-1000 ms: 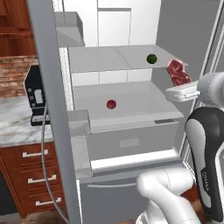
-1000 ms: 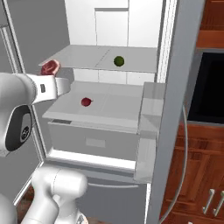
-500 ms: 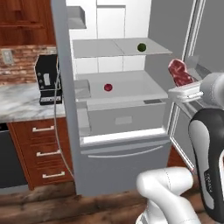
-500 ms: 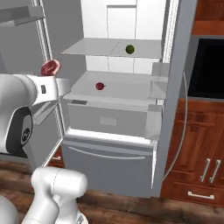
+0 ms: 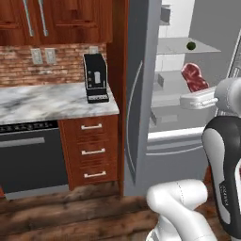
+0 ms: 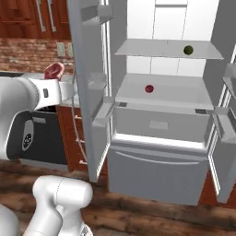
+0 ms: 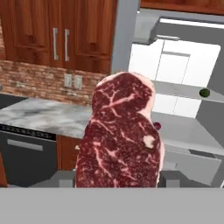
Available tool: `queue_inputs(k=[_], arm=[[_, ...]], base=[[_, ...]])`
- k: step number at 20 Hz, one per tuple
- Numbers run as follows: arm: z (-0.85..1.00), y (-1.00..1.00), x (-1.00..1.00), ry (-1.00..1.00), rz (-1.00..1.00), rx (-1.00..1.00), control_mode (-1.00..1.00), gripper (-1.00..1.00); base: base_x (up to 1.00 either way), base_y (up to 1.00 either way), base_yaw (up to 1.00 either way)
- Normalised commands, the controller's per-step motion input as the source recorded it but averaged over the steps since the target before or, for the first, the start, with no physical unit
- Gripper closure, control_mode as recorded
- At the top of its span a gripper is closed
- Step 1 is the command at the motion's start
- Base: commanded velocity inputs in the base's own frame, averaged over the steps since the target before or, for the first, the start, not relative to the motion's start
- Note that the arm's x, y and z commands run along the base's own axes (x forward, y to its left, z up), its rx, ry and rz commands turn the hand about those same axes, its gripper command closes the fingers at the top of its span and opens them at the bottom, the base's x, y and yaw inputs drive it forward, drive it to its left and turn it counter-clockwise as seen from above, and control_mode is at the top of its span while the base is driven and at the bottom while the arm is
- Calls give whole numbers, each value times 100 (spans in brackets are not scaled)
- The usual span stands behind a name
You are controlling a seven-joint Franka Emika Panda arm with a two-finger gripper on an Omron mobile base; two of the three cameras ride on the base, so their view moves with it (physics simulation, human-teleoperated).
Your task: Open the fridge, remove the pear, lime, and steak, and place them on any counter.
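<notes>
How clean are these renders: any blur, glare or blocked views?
Left base view: soft and slightly blurry, no glare on the white-grey veined marble counter. Right base view: evenly lit, the small dark green lime and small dark red pear read clearly. Hand view: the marbled reddish-pink steak fills the centre, with the tool's fingers showing on either side at the bottom.

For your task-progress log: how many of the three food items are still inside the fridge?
2: the lime on the upper shelf and the pear on the shelf below. The steak is out, held in the gripper.
</notes>
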Motion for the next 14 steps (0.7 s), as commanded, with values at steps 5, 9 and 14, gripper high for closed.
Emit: queue_inputs(k=[5,9,14], arm=[[0,0,0,0,0,0,100,100],[0,0,0,0,0,0,100,100],[0,0,0,0,0,0,100,100]], base=[[-26,100,0],[32,100,-1],[100,63,-2]])
